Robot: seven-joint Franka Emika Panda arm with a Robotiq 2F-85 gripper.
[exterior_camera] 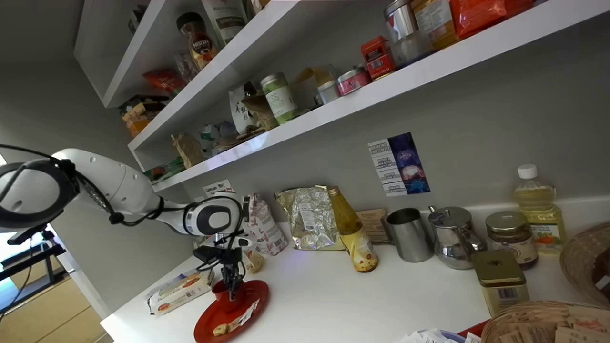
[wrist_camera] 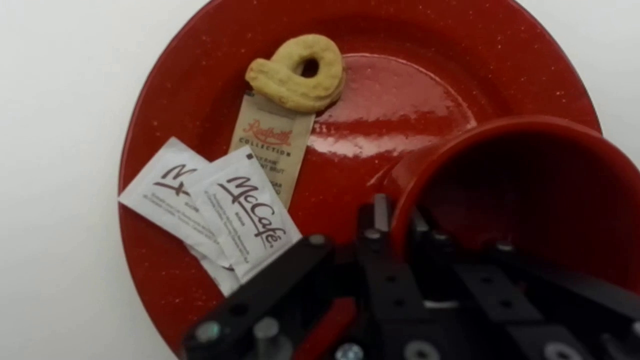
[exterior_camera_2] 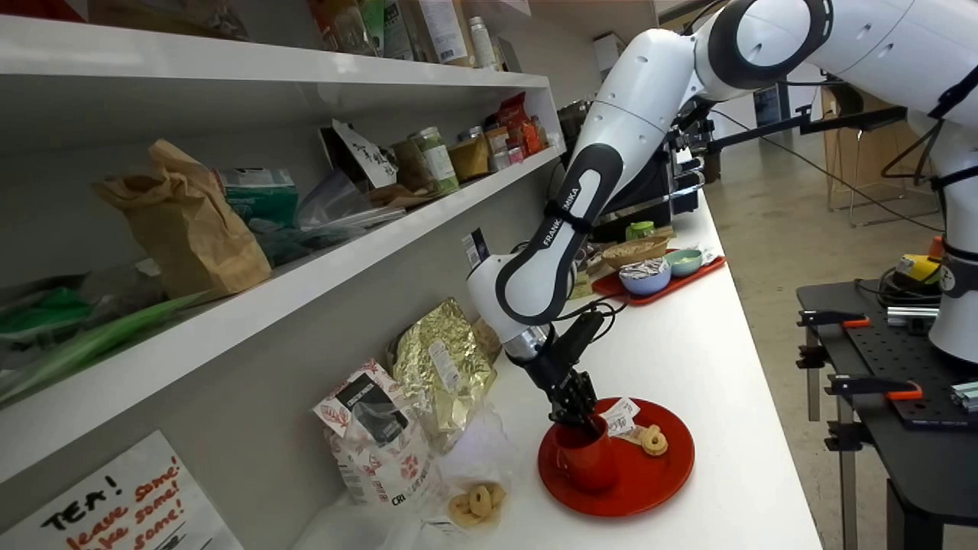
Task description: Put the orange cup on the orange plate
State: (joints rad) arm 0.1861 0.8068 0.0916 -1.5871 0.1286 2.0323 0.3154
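Orange cup point(exterior_camera_2: 590, 464) over orange plate point(exterior_camera_2: 649, 489), approx. upright, off-ctr.; base looks set on plate, but contact pt. hidden, can't confirm. Gripper point(wrist_camera: 399, 214) pinching cup wall (wrist view): 1 fingertip inside, 1 outside, rim btwn. Also on plate: cookie point(wrist_camera: 295, 90), opp. half from cup, lying across end of brown packet point(wrist_camera: 280, 145); white packets point(wrist_camera: 245, 215) partly over same brown packet, 1 corner out to plate edge. Just beside plate: long pack point(exterior_camera: 183, 293), seen in an ext. view. Near plate: bagged cookies point(exterior_camera_2: 480, 506); a bit farther from plate, white bag w/ red print point(exterior_camera_2: 382, 458) & gold bag point(exterior_camera_2: 443, 367). Well apart from plate, same white table point(exterior_camera: 324, 300): bottle point(exterior_camera: 352, 233), steel pitcher point(exterior_camera: 411, 238), teapot point(exterior_camera: 452, 240). Farther yet from plate: jar point(exterior_camera: 512, 238), oil bottle point(exterior_camera: 538, 224), tin point(exterior_camera: 500, 281).
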